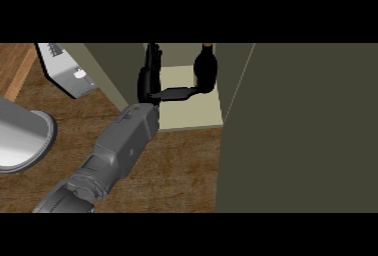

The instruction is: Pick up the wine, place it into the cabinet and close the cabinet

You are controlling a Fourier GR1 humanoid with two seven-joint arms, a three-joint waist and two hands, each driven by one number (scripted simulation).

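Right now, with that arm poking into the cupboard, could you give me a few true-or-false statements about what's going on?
1. The wine bottle stands upright inside the cabinet. True.
2. The cabinet is already closed. False: it is open, its pale shelf showing.
3. Only one hand shows, reaching into the cabinet beside the bottle. True.
4. The bottle lies on the wooden counter. False: it stands on the shelf.
5. A grey round vessel sits at the view's left edge. True.

Wine bottle (206, 67) neck cut off above.
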